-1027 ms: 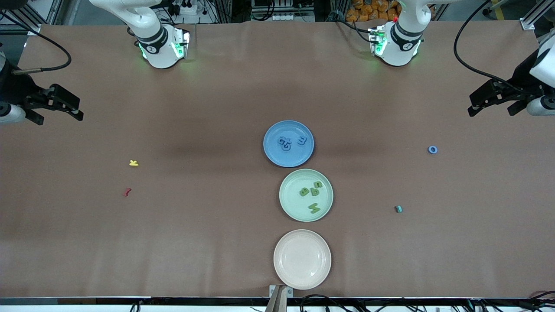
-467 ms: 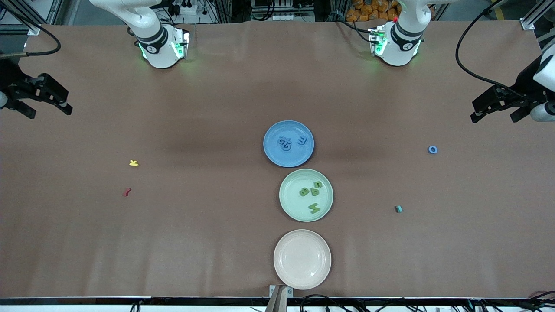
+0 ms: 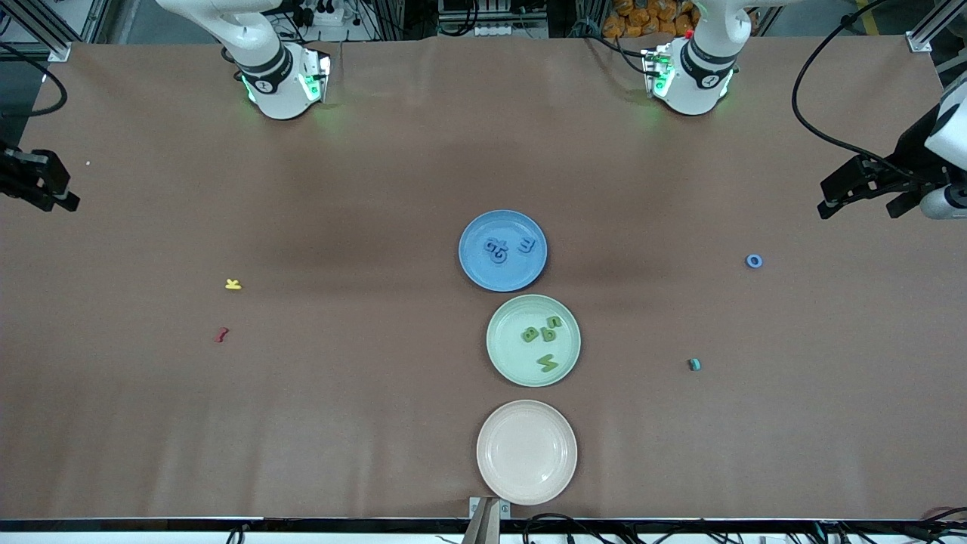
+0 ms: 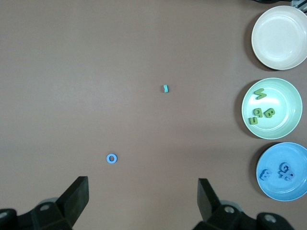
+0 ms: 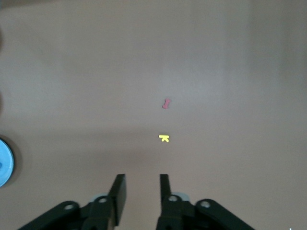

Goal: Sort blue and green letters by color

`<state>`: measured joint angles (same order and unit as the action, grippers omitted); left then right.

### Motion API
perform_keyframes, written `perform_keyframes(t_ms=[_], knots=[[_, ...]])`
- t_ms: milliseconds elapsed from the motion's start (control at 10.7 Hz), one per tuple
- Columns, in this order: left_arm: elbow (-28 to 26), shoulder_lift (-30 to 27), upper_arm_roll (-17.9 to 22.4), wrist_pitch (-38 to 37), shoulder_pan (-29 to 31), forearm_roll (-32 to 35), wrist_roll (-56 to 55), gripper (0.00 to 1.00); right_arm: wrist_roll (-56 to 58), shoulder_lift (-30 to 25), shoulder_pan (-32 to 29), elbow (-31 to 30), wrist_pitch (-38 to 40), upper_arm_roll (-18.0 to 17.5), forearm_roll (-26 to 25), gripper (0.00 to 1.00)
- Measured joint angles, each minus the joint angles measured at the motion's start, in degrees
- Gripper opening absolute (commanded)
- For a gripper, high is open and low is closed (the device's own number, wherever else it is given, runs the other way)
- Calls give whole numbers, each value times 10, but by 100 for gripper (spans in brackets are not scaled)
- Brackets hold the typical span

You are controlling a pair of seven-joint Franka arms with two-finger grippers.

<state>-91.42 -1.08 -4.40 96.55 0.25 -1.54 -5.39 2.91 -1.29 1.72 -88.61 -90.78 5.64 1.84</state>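
front view: three round plates sit in a line at the middle of a brown desk [image 3: 378,423]. the blue plate [image 3: 483,276], farthest from the camera, holds four blue letters [image 3: 508,247]. just beside it, nearer the camera, the pale green plate [image 3: 505,363] holds four green letters [image 3: 542,332], three clustered and one apart. nearest the camera is a cream plate [image 3: 526,452] with nothing in it. a blue ring letter [image 3: 754,261] and a small teal piece [image 3: 694,365] lie loose toward the left arm's end; a yellow letter [image 3: 233,284] and a red squiggle [image 3: 220,335] lie toward the right arm's end. the left gripper [image 3: 861,193] and right gripper [image 3: 45,189] hang over opposite desk edges.

left wrist view: the left gripper [image 4: 143,203] is spread wide and empty above bare desk near the blue ring letter [image 4: 111,158]; all three plates show along one edge.

right wrist view: the right gripper [image 5: 142,191] has its fingers [image 5: 118,191] drawn close with a narrow gap, holding nothing, above the yellow letter [image 5: 164,138] and red squiggle [image 5: 166,103].
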Motion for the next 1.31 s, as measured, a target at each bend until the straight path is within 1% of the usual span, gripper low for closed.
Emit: perform_keyframes(t_ms=[93, 373, 467, 1027, 1307], knots=[[0, 0, 0, 0, 0, 0, 0, 100, 0, 9, 0, -8, -3, -1, 0, 89], [1, 0, 0, 0, 0, 0, 0, 100, 0, 39, 14, -13, -34, -7, 2, 90], [1, 0, 0, 0, 0, 0, 0, 100, -1, 40, 22, -13, -38, -9, 3, 92], [1, 0, 0, 0, 0, 0, 1, 100, -6, 40, 51, -12, -40, -21, 19, 95], [1, 0, 0, 0, 0, 0, 2, 100, -9, 40, 55, -12, -41, -27, 19, 98]])
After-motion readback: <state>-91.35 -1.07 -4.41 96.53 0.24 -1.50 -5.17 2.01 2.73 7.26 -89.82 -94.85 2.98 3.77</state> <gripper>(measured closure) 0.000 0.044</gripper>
